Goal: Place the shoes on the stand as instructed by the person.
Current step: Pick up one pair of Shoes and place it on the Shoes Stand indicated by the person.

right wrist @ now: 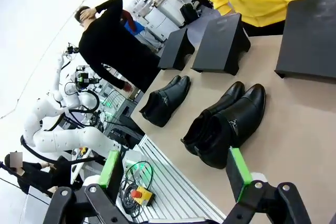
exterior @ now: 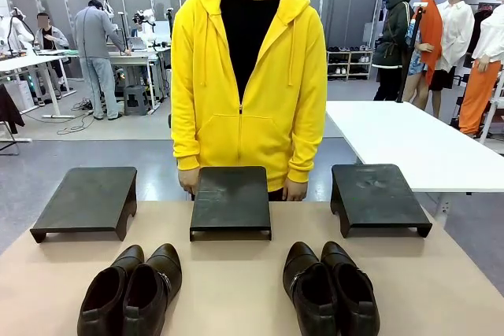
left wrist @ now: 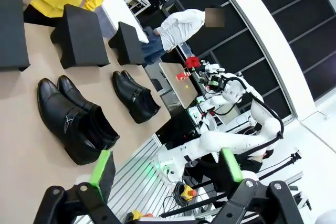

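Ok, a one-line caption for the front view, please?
Left pair and right pair of shoes on the table, in front of three black stands; the person is behind the middle one.

Showing the left pair of shoes (exterior: 130,293) lying upright on the near part of the counter (exterior: 236,297), shiny black leather, touching side by side, rounded toes pointing toward the far side. Showing the right pair of shoes (exterior: 331,290) lying likewise, well apart from the first. Showing, beyond them, a row of dark low stands: left stand (exterior: 85,198), middle stand (exterior: 230,198), right stand (exterior: 376,194). Showing the person (exterior: 248,92) in a yellow hoodie standing just behind the middle stand, arms hanging down.
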`<state>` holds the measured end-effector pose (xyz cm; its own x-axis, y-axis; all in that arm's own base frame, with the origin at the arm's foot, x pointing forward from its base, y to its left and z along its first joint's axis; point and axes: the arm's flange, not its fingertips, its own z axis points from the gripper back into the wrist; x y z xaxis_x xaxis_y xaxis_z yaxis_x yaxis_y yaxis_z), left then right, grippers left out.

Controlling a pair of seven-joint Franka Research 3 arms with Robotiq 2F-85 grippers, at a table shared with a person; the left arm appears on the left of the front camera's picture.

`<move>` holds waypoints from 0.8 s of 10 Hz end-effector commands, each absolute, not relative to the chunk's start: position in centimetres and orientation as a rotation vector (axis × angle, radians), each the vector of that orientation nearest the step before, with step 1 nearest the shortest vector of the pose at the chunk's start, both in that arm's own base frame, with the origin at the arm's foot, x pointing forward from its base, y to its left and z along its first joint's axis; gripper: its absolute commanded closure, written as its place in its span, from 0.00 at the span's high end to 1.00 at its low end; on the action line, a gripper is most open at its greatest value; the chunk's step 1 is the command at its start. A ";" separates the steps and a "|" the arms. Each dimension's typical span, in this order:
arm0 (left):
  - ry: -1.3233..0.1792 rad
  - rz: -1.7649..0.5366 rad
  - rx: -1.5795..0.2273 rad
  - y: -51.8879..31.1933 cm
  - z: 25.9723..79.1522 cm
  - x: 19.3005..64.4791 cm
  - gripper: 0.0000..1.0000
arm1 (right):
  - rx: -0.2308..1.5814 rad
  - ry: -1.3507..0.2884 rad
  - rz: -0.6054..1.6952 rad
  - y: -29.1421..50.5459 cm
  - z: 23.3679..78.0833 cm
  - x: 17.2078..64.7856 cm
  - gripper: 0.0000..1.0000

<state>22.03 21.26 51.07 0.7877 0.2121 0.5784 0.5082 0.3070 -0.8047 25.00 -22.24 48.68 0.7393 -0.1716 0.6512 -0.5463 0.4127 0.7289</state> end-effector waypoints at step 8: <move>-0.694 -0.209 -1.261 21.3 51.4 21.9 1.00 | 1.139 -0.742 0.259 -22.3 48.8 25.0 1.00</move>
